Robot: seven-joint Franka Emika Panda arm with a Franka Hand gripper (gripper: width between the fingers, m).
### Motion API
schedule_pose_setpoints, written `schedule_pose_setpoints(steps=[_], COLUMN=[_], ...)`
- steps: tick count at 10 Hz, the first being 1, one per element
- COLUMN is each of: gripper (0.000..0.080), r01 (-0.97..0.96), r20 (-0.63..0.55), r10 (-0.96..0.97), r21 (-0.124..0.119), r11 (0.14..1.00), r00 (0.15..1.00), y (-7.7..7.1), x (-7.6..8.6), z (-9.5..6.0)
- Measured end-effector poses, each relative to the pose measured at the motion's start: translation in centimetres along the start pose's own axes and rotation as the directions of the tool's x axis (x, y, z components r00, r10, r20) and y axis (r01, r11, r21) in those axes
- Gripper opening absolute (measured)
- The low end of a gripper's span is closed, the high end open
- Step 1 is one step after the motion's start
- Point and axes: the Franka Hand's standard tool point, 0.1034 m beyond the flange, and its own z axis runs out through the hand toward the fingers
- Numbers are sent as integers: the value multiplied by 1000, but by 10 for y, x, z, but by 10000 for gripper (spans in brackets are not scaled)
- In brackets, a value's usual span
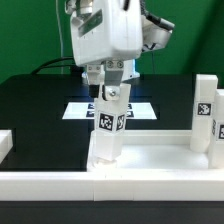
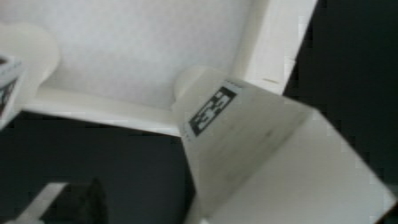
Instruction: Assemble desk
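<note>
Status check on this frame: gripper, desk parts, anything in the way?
Gripper open, over upright leg standing in the desk top. Second leg upright at exterior view's right. Nothing blocking.

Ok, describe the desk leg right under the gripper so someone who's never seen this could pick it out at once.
Start at the white desk top lying across the black table. At its near edge, a white block leg stands directly beneath the open gripper. Like the other leg, upright at the exterior view's right, this one stands straight.
</note>
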Motion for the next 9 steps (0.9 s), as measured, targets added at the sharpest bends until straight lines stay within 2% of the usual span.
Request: schedule_pose_setpoints(steps=[1,2,3,5,6,7,8,9], gripper=[649,649,649,649,649,649,649,649], r01=[125,232,295,418,508,531,504,531], r20=[12,16,-14,-23,-41,-81,-46,-61], r10=[-125,-232,-295,-419,-508,-531,-506,-533], r21=[-18,-31,-14,-8,-15,-18,-47,-45], r11=[992,972,955,908,861,847,863,846], r00=[992,973,955,908,860,844,862,844], y=[-11,-31,-40,-40,-37,-11,18,16], x=[-1,-4,-1,5,3,16,16,15], z=[-2,-9,-12,-13,-8,3,12,12])
